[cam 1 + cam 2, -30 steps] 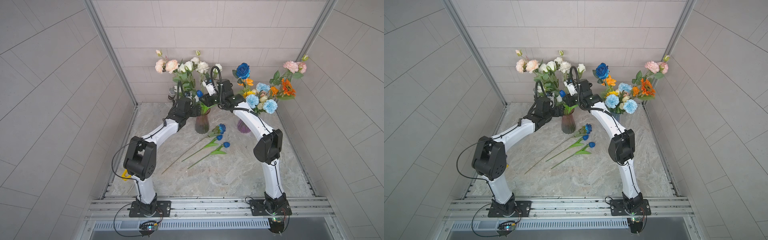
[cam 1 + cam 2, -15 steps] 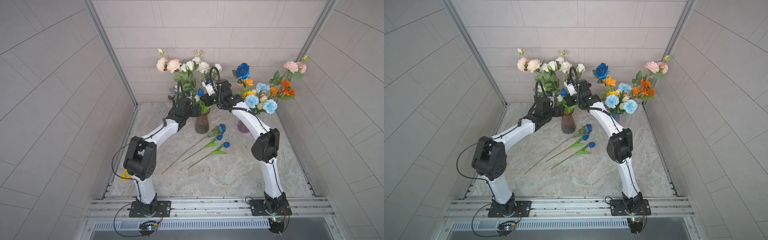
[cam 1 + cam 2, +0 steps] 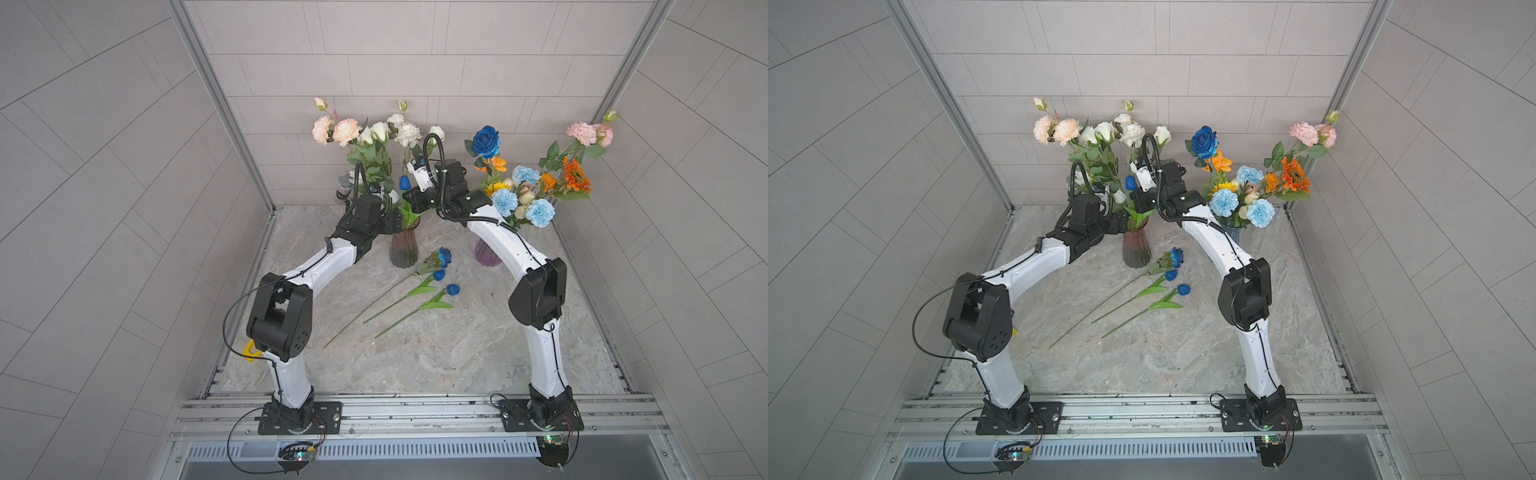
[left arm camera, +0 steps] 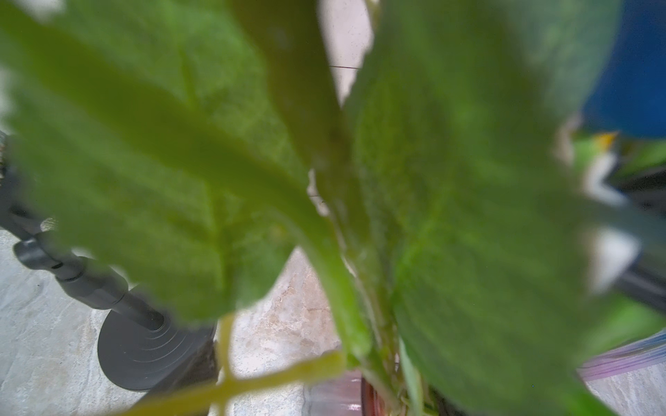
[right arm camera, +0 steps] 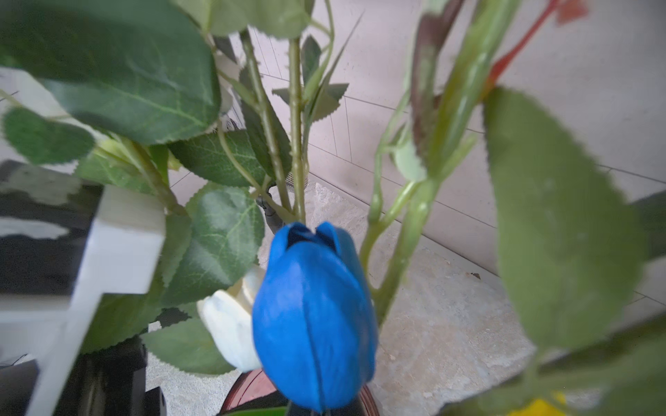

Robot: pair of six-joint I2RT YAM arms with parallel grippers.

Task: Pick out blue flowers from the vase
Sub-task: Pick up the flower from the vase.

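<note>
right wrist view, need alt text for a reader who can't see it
Close-up of a dark blue tulip bloom filling the foreground, a white tulip bud beside it. Serrated green leaves and stems crowd around, marbled tabletop and tiled wall behind.

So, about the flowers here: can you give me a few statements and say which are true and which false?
1. Three blue flowers lie on the table. True.
2. They are all roses. False: one rose, two tulips.
3. A blue tulip stands in the brown vase. True.
4. The purple vase holds no blue blooms. False: it holds a blue rose and three pale blue carnations.
</note>
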